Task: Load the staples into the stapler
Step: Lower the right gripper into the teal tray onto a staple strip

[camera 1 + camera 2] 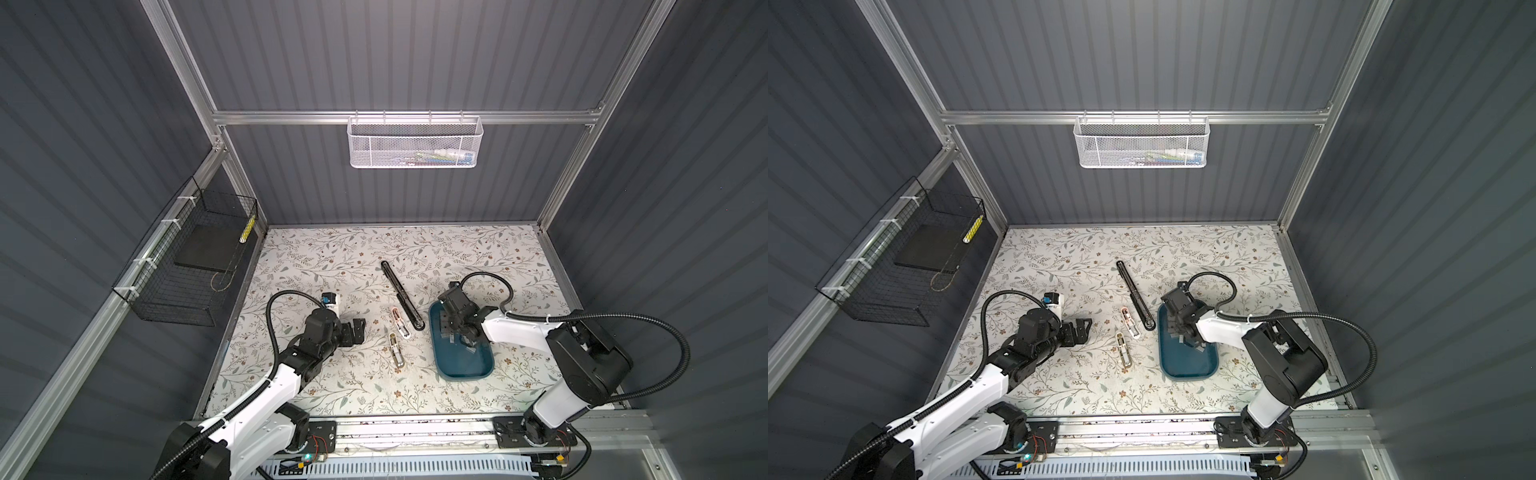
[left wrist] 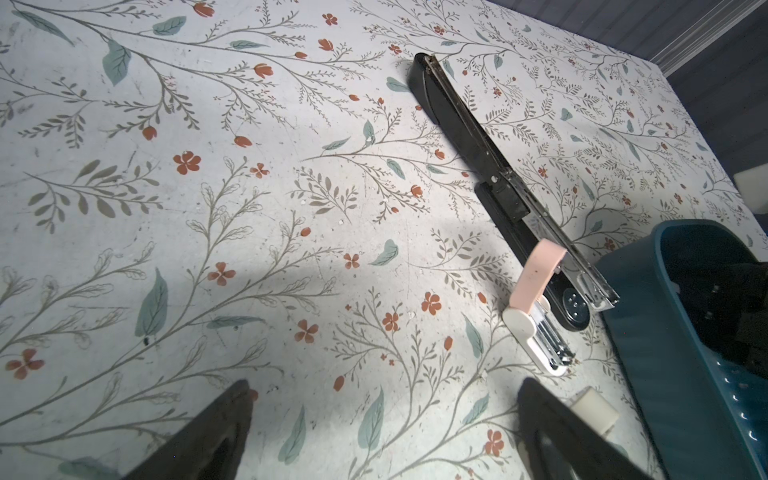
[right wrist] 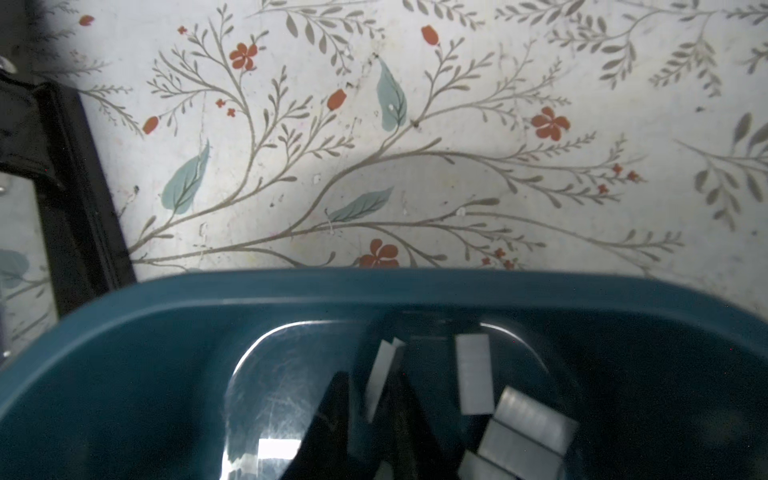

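- Down in the tray (image 1: pixel 459 365), which sits right of the middle of the surface (image 1: pixel 332 257) and nearer its front edge, my right gripper (image 1: pixel 468 340) has its jaws nearly closed on one strip (image 3: pixel 382 374). The strip stands on edge, tilted, between the fingers (image 3: pixel 328 424).
- More staples (image 3: pixel 528 419) lie loose on the tray floor, just beside that strip.
- My left gripper (image 1: pixel 356 331) hovers left of the staplers with its jaws spread wide, holding nothing.
- Three staplers lie opened near the middle of the surface:
  - The black stapler (image 1: pixel 401 295) is folded out flat, with its front end just beside the tray.
  - The pink stapler (image 1: pixel 401 325) lies close against the black one.
  - The beige stapler (image 1: pixel 397 351) is nearest the front edge.
- By my reckoning the task is at an early stage. The staplers are open and a strip is between my fingers but not yet pinched. I see no strip in the black channel, and I cannot tell what is in the pink or beige one.
- What I judge is left: lift the strip clear, seat it in a channel and close the stapler.
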